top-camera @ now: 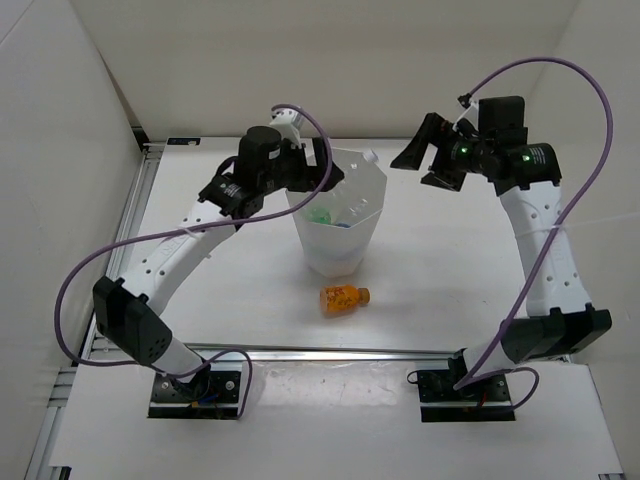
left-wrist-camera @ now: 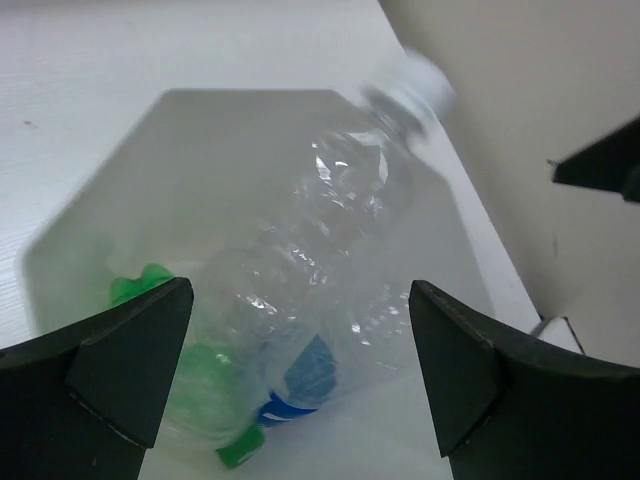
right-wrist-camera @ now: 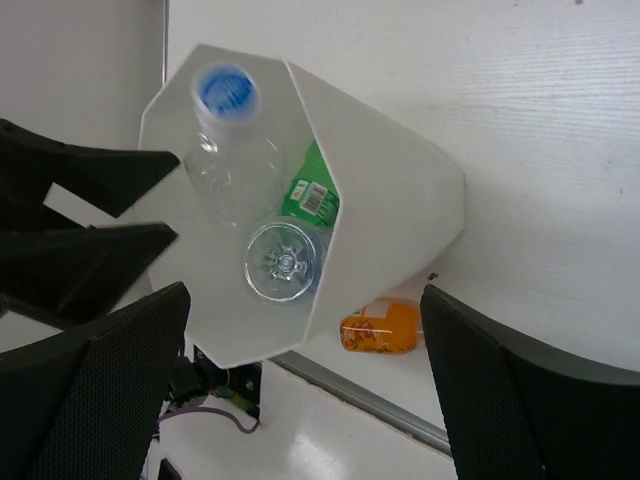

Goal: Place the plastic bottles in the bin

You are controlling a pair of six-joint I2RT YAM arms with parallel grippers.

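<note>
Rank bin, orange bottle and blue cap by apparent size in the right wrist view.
1. The bin: largest by far.
2. The orange bottle and the blue cap: look alike; the bottle is partly hidden by the bin, the cap nearer the camera, so unranked.

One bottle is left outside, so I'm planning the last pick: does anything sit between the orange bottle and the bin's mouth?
Nothing on the table: the orange bottle lies alone beside the bin. But the open left gripper hangs over the bin's mouth, where a clear bottle leans.

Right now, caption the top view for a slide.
Left gripper open over the bin; orange bottle lies on the table.
</note>
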